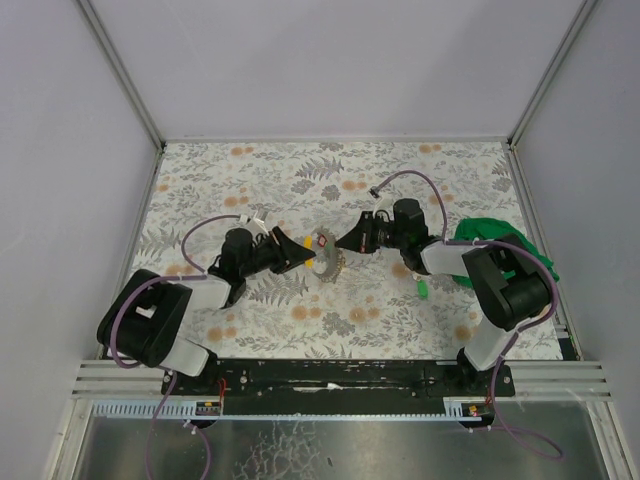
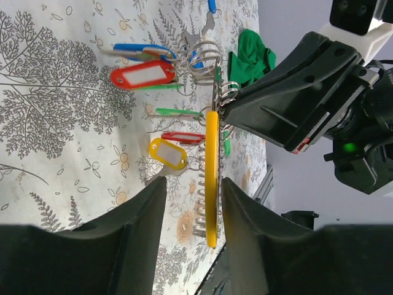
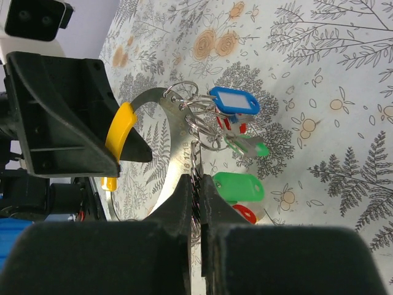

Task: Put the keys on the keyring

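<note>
Right gripper (image 3: 195, 183) clamps one keyring (image 3: 176, 142), left gripper (image 2: 193, 184) astride.

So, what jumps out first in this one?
Centre stage is the keyring: the right gripper clamps its metal band while the left gripper straddles its yellow section, jaws apart. Bright tagged keys fan off it. A green cloth lies far right.

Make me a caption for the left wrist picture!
The left gripper straddles the keyring while the right gripper pinches it, tagged keys strung along it.
</note>
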